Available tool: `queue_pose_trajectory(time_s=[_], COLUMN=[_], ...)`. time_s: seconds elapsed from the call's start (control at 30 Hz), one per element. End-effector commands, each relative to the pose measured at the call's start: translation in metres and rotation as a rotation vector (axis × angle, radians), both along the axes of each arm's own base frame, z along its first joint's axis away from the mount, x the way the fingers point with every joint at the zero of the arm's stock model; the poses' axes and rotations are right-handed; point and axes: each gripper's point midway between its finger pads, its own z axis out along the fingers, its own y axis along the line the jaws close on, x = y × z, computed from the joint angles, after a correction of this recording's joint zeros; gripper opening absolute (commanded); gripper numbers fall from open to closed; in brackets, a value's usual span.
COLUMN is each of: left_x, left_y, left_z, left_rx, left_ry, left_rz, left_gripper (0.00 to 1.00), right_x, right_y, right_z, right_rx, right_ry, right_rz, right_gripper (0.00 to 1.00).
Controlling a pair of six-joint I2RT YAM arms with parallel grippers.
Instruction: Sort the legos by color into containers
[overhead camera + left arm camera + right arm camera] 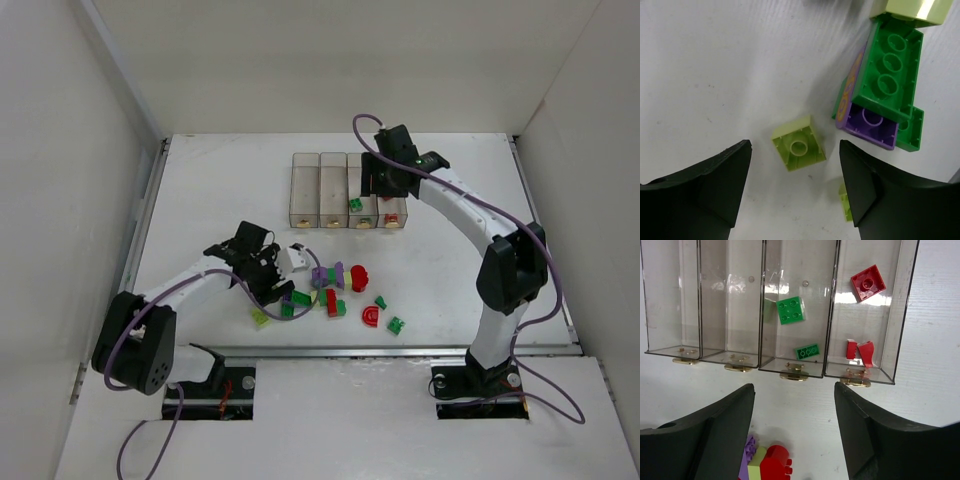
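Left gripper (795, 150) sits low over the table (200, 200), at the left edge of the loose legos (335, 290). Its jaws stand apart, straddling one pale yellow-green brick (799, 144) that lies stud-down. Neither finger touches the brick, and nothing is held. Just beyond it, a long green brick (890, 75) rests partly on a purple brick (872, 122).

Farther back, the containers (320, 185) stand in a row of four. Right gripper (794, 395) hangs above their near ends, jaws apart and empty. The third bin from the left holds two green bricks (790, 310). The rightmost holds red bricks (868, 282): one square piece and two smaller ones.
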Motion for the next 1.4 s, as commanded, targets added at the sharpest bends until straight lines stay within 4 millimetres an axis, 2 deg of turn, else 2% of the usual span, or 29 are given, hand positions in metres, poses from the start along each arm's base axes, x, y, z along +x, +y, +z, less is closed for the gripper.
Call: queue_pose_trajectory(time_s=[0.0, 0.07, 0.1, 0.23, 0.27, 0.3, 0.4, 0.5, 0.53, 0.6, 0.63, 0.73, 0.77, 0.8, 0.83, 0.87, 0.9, 0.97, 1.0, 1.03, 1.07, 1.1, 1.13, 1.2, 1.23, 1.27, 1.3, 1.33, 1.37], left_x=[-0.006, -0.004, -0.005, 0.003, 0.004, 0.010, 0.030, 0.064, 0.088, 0.108, 0.126, 0.150, 0.165, 0.175, 0.184, 0.196, 0.205, 0.219, 0.227, 0.231, 0.234, 0.239, 0.242, 0.246, 0.250, 0.250, 0.253, 0.253, 0.252], left_y=[-0.007, -0.008, -0.008, -0.007, -0.004, -0.004, 0.000, 0.001, -0.011, -0.027, -0.039, -0.060, -0.067, -0.072, -0.073, -0.077, -0.078, -0.080, -0.081, -0.083, -0.085, -0.088, -0.089, -0.091, -0.090, -0.091, -0.090, -0.090, -0.090], left_z=[-0.009, -0.010, -0.012, -0.008, -0.008, -0.002, 0.011, 0.039, 0.066, 0.096, 0.123, 0.141, 0.160, 0.146, 0.145, 0.153, 0.141, 0.139, 0.146, 0.137, 0.136, 0.139, 0.131, 0.129, 0.137, 0.132, 0.136, 0.136, 0.146], left_rx=[-0.008, -0.011, -0.008, 0.002, 0.018, 0.024, 0.047, 0.010, -0.067, -0.162, -0.226, -0.321, -0.357, -0.347, -0.342, -0.354, -0.336, -0.329, -0.335, -0.326, -0.327, -0.332, -0.323, -0.323, -0.330, -0.336, -0.335, -0.341, -0.353], left_ry=[0.029, 0.031, 0.039, 0.014, 0.007, -0.009, -0.067, -0.172, -0.240, -0.302, -0.356, -0.338, -0.374, -0.346, -0.352, -0.383, -0.371, -0.392, -0.415, -0.401, -0.400, -0.408, -0.395, -0.394, -0.408, -0.388, -0.400, -0.394, -0.411], left_rz=[-0.012, -0.004, -0.004, 0.004, 0.012, 0.018, 0.063, 0.179, 0.238, 0.266, 0.265, 0.304, 0.313, 0.322, 0.329, 0.333, 0.343, 0.359, 0.365, 0.366, 0.352, 0.351, 0.352, 0.352, 0.372, 0.389, 0.396, 0.405, 0.404], left_gripper=[0.67, 0.60, 0.49, 0.22, 0.08, 0.01, 0.00, 0.00, 0.00, 0.00, 0.00, 0.00, 0.00, 0.00, 0.00, 0.00, 0.00, 0.05, 0.09, 0.13, 0.18, 0.28, 0.33, 0.37, 0.45, 0.50, 0.63, 0.63, 0.72], right_x=[0.007, 0.007, 0.005, 0.004, 0.004, 0.003, 0.005, 0.007, 0.008, 0.010, 0.010, 0.013, 0.015, 0.017, 0.019, 0.021, 0.023, 0.027, 0.028, 0.031, 0.031, 0.034, 0.035, 0.035, 0.035, 0.035, 0.033, 0.032, 0.031], right_y=[-0.003, -0.003, -0.004, -0.006, -0.006, -0.007, -0.011, -0.010, -0.013, -0.012, -0.012, -0.014, -0.018, -0.016, -0.022, -0.025, -0.029, -0.032, -0.037, -0.043, -0.043, -0.048, -0.052, -0.053, -0.058, -0.058, -0.059, -0.059, -0.060], right_z=[0.017, 0.017, 0.013, 0.009, 0.009, 0.006, 0.006, 0.007, 0.007, 0.009, 0.009, 0.005, 0.005, 0.004, 0.004, 0.004, 0.000, 0.001, 0.001, 0.001, 0.001, 0.005, 0.005, 0.007, 0.006, 0.006, 0.004, 0.011, 0.007], right_rx=[0.012, 0.012, 0.008, -0.003, -0.003, -0.007, -0.007, -0.002, 0.004, 0.008, 0.008, 0.014, 0.014, 0.014, 0.013, 0.021, 0.017, 0.028, 0.028, 0.022, 0.022, 0.025, 0.025, 0.018, 0.008, 0.008, 0.004, 0.009, 0.000], right_ry=[-0.060, -0.060, -0.052, -0.046, -0.046, -0.038, -0.038, -0.048, -0.045, -0.053, -0.053, -0.048, -0.048, -0.047, -0.047, -0.043, -0.035, -0.040, -0.040, -0.042, -0.042, -0.051, -0.051, -0.052, -0.045, -0.045, -0.037, -0.050, -0.042], right_rz=[-0.008, -0.008, -0.008, -0.014, -0.014, -0.014, -0.023, -0.023, -0.026, -0.026, -0.026, -0.030, -0.040, -0.025, -0.037, -0.041, -0.051, -0.046, -0.055, -0.062, -0.062, -0.073, -0.082, -0.075, -0.077, -0.077, -0.077, -0.077, -0.070], right_gripper=[0.71, 0.71, 0.71, 0.71, 0.71, 0.71, 0.71, 0.71, 0.71, 0.71, 0.71, 0.71, 0.71, 0.71, 0.71, 0.71, 0.71, 0.71, 0.71, 0.71, 0.71, 0.71, 0.71, 0.71, 0.71, 0.71, 0.71, 0.71, 0.71])
